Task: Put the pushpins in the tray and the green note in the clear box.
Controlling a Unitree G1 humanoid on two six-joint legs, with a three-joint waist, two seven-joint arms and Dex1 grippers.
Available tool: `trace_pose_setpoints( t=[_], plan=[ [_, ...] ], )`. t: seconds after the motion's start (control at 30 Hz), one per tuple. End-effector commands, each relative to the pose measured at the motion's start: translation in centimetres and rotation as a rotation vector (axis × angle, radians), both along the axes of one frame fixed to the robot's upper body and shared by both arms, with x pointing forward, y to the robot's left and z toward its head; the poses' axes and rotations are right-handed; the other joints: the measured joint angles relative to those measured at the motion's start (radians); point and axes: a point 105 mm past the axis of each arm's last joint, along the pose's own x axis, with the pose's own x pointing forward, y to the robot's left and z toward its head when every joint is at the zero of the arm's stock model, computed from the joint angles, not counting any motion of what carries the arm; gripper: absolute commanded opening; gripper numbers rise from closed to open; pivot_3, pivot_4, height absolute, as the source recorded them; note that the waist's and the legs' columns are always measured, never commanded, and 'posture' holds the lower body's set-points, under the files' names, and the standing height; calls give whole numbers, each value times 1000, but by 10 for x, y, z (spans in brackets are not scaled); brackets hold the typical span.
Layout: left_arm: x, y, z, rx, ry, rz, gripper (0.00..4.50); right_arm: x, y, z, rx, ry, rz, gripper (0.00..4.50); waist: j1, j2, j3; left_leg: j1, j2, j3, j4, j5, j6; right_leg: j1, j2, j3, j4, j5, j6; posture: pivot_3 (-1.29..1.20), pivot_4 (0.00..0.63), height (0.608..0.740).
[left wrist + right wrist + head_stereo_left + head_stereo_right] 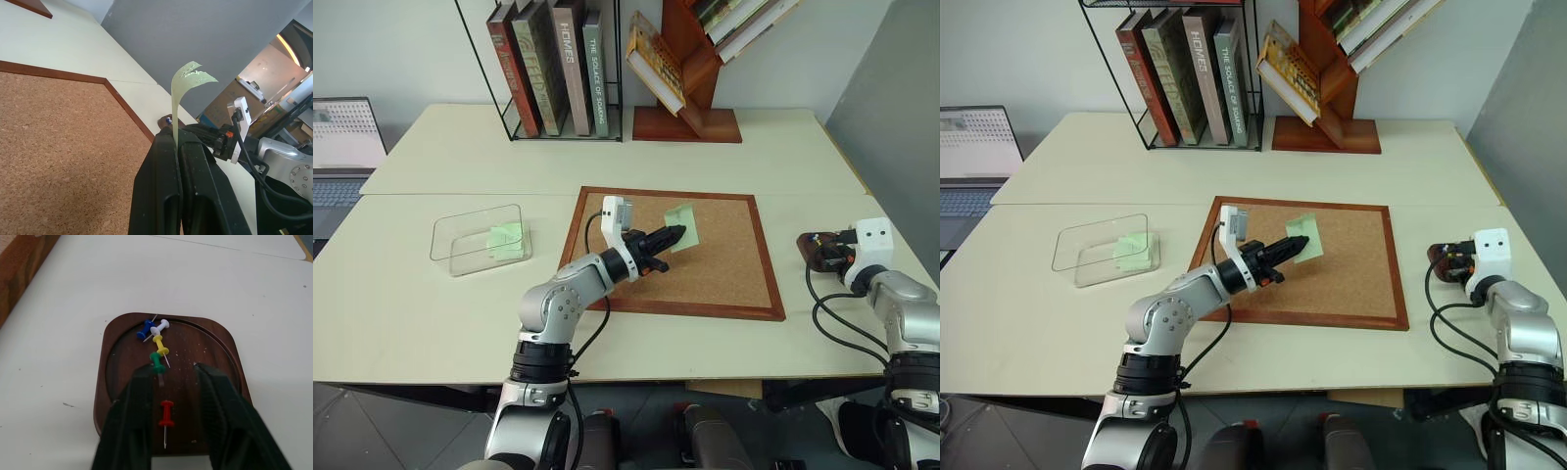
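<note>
Note in the left hand, box off to the left

Pins: five pushpins [159, 350] lie in the tray [122, 396] at the counter's [431, 313] right edge, right hand [173, 382] spread apart above them. Over the corkboard [724, 264], the left hand [668, 238] is clamped on the green note [683, 227]. The clear box [445, 245] lies well to its left, nearer the left arm, already containing green paper.

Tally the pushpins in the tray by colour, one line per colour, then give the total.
Pushpins in the tray:
blue pushpin: 1
white pushpin: 1
yellow pushpin: 1
green pushpin: 1
red pushpin: 1
Total: 5
</note>
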Motion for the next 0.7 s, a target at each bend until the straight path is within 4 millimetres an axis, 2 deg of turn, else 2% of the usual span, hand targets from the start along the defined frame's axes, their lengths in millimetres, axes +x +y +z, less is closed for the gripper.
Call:
trace_pose_setpoints(
  t=[0.03, 0.2, 0.33, 0.4, 0.47, 0.57, 0.7],
  plan=[
    [-6, -4, 13, -16, -52, -29, 0, 4, -5, 21, -24, -53, -12, 2515, 0, 0, 0, 0, 0, 0, 0, 0, 0, 0, 0, 0, 0, 0, 0, 0, 150, 740],
    [-5, -4, 14, -14, -55, -28, 0, 5, -3, 35, -8, -103, -7, 3546, 0, 0, 0, 0, 0, 0, 0, 0, 0, 0, 0, 0, 0, 0, 0, 0, 150, 740],
    [-5, -3, 17, -12, -69, -22, 0, 3, -1, 59, -10, -184, 21, 3546, 0, 0, 0, 0, 0, 0, 0, 0, 0, 0, 0, 0, 0, 0, 0, 0, 150, 740],
    [-4, 0, 22, -5, -91, -8, 0, 0, 12, 77, -14, -246, 103, 3546, 0, 0, 0, 0, 0, 0, 0, 0, 0, 0, 0, 0, 0, 0, 0, 0, 150, 740],
    [-3, 5, 29, 22, -134, 19, 0, -6, 41, 87, -47, -277, 296, 3546, -1, 0, 0, 0, 0, 0, 0, 0, 0, 0, 0, 0, 0, 0, 0, 0, 150, 740],
    [6, 27, 39, 95, -187, 160, 0, -29, 110, 98, -61, -310, 700, 3546, -2, 0, 0, 0, 1, 0, 0, 0, 0, 0, 2, 0, -1, 0, 0, 0, 150, 740],
    [7, 53, 44, 156, -202, 264, 0, -45, 159, 105, -49, -321, 960, 3546, -6, 0, 0, 1, 3, -1, -1, 0, 0, 0, 3, 0, 0, 0, 0, 0, 150, 740]
  ],
)
